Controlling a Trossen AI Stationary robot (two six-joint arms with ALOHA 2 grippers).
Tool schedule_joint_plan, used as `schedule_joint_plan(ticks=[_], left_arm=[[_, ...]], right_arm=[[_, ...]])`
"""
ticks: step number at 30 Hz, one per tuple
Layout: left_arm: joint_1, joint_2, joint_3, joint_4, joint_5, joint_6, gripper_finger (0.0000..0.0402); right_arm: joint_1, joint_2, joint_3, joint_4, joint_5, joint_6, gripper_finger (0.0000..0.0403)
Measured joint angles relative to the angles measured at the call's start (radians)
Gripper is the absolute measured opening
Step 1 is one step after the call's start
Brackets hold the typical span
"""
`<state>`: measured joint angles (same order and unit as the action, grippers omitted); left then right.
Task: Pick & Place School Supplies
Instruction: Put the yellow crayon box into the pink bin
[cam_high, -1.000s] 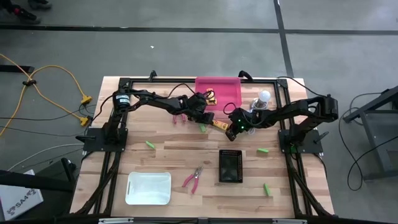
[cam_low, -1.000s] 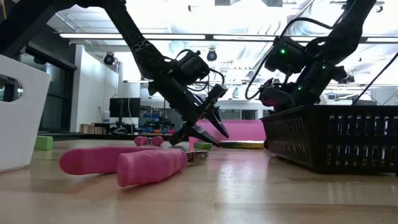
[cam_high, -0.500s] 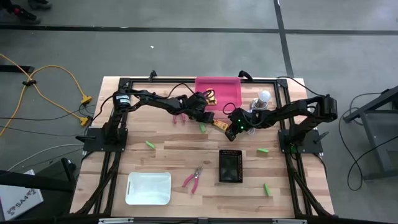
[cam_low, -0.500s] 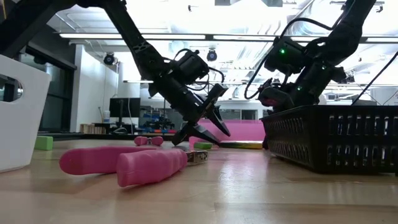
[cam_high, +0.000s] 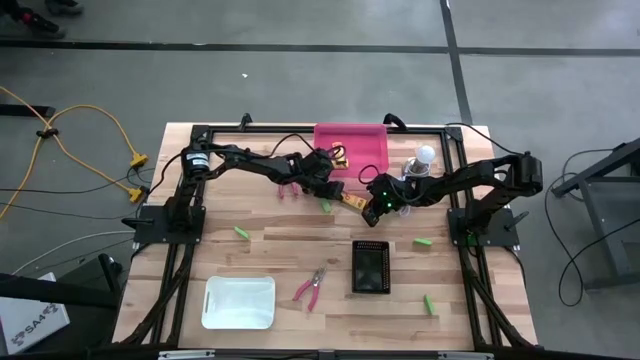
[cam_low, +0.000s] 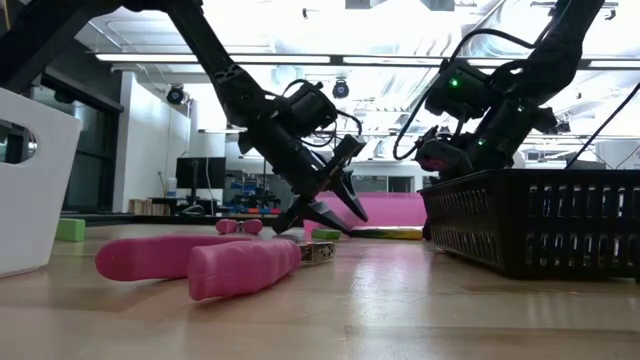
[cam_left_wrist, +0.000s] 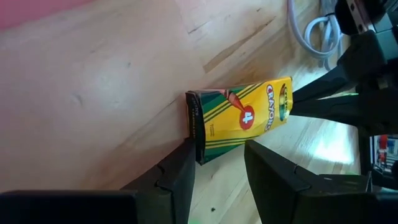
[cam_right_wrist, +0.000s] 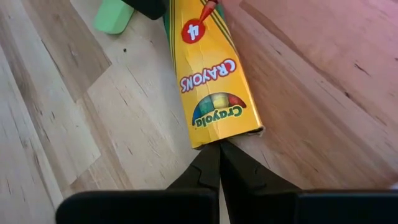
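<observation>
- Nothing has shifted since a second ago: your left gripper (cam_left_wrist: 217, 171) still straddles one end of the crayon box (cam_left_wrist: 239, 118), jaws spread.
- Your right gripper (cam_right_wrist: 217, 155), pressed together, noses the other end.
- Light, crushable card beside the pink bin (cam_high: 350, 148); pinch its flat sides gently.

Both arms are matte black, built of slim jointed links with black cables looped along them. The left claw (cam_low: 325, 205) ends in two tapered, pointed black fingers (cam_left_wrist: 177, 180). A small green light glows on the right arm (cam_high: 470, 178) near its wrist.
</observation>
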<state>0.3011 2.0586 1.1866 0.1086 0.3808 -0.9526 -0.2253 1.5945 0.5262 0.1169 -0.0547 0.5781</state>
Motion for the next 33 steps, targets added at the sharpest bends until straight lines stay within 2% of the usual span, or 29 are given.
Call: schedule_joint_plan(ticks=[14, 21, 33], left_arm=[[-0.008, -0.003, 0.0, -0.055, 0.013, 0.023, 0.0135], [0.019, -0.007, -0.002, -0.077, 0.058, 0.061, 0.0135], [0.032, -0.01, -0.004, -0.059, 0.017, 0.156, 0.0135]], right_arm=[[0.0, 0.001, -0.001, -0.009, 0.02, 0.001, 0.0002], [0.0, 0.001, -0.001, -0.009, 0.017, 0.001, 0.0002], [0.001, 0.002, -0.001, -0.007, -0.017, 0.004, 0.0002]])
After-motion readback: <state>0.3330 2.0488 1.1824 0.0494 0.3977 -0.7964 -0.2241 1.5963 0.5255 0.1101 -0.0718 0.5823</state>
